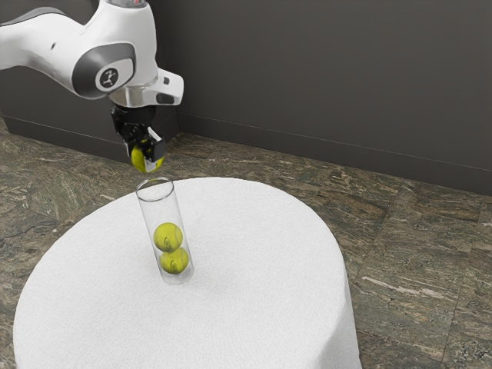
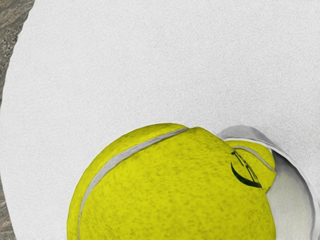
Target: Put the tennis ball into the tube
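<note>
Closest to the exterior camera is the round white worktop (image 1: 254, 300), so starting there. Plenty of bare cloth around the tube, so no clutter worries on my end.

Next size down, the arm (image 1: 119, 61): it comes in from the exterior view's left, high up, bent over at the wrist (image 1: 146, 94) so the grasping end points down. Decent pose for a drop imo, I'd leave the tilt alone and only nudge sideways.

Then the clear tube (image 1: 162, 209), standing on its base with the mouth up top. Two balls are stacked inside, the upper one (image 1: 168, 237) touching the lower one (image 1: 174, 261), and there looks to be room above them for one more.

Now the tennis ball (image 2: 165, 195) I'm meant to load. It's in the air just above the rim, clamped between the fingers (image 1: 158, 148), one on either side. Wrist view has the mouth peeking out past one side of it, so I reckon I'm a touch off centre. I'd slide over until ball and mouth line up, recheck in both views, then ease down slowly and let go right at the opening. Go down crooked and I could catch the rim and tip the whole thing, or a finger might knock the wall when they spread.
</note>
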Controlling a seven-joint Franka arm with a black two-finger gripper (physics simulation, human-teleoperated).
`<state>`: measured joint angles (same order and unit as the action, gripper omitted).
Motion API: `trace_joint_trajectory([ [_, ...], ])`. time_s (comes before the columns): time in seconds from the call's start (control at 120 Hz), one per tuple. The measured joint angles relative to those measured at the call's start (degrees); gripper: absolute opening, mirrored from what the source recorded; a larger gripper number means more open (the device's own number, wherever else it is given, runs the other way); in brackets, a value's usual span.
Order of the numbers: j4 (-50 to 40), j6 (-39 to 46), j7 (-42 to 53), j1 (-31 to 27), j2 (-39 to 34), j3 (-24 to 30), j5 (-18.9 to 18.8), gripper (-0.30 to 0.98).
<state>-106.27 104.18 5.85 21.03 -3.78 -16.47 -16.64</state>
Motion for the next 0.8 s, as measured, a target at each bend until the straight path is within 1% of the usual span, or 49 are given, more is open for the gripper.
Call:
trace_joint_trajectory([
  [0.342, 0.0, -2.1, -3.5, 4.1, -1.1, -0.3, -0.7, 0.25],
  [0.658, -0.2, -4.2, -6.7, 4.8, -1.8, -0.5, -0.7, 0.25],
  [0.8, -0.1, -4.5, -7.3, 4.8, -1.8, -0.4, -0.5, 0.44],
])
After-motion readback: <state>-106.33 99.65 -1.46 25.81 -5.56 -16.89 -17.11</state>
